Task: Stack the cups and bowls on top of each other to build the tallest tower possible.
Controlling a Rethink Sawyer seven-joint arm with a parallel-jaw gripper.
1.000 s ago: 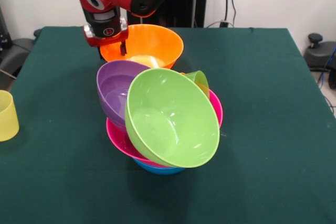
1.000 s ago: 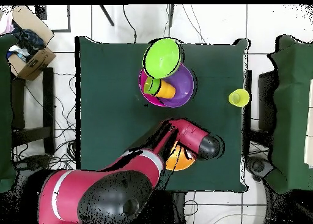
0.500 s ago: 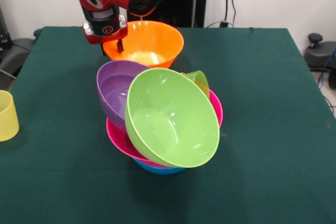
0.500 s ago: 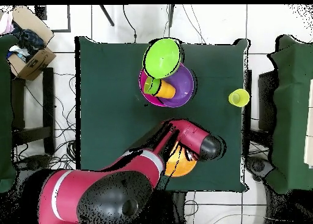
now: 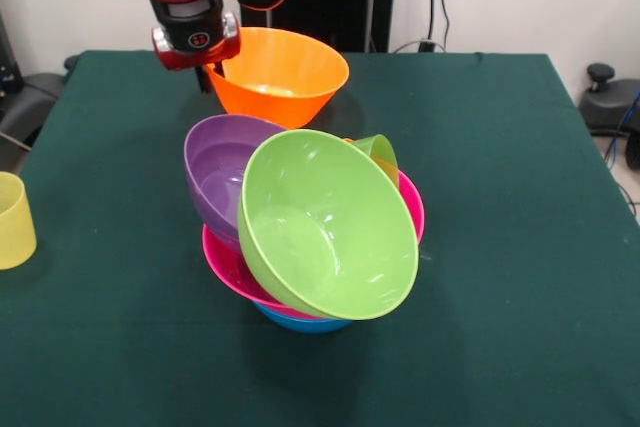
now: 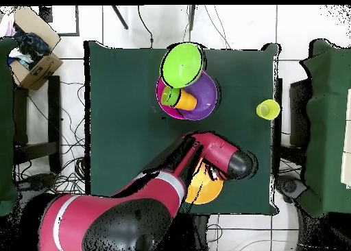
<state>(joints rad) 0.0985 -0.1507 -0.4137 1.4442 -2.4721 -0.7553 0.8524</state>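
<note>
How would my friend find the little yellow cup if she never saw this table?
Start at the tower of bright bowls in the middle of the green table. In the front view, look far left, to the table's edge. The yellow cup stands there alone, small, pale and see-through, touching nothing, while every other cup or bowl is in the pile or at the robot's hand.

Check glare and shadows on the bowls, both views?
Front view: soft white highlights on the lime green bowl and purple bowl; faint shadow under the tower on the table. Overhead view: no clear glare; the arm hides part of the orange bowl.
</note>
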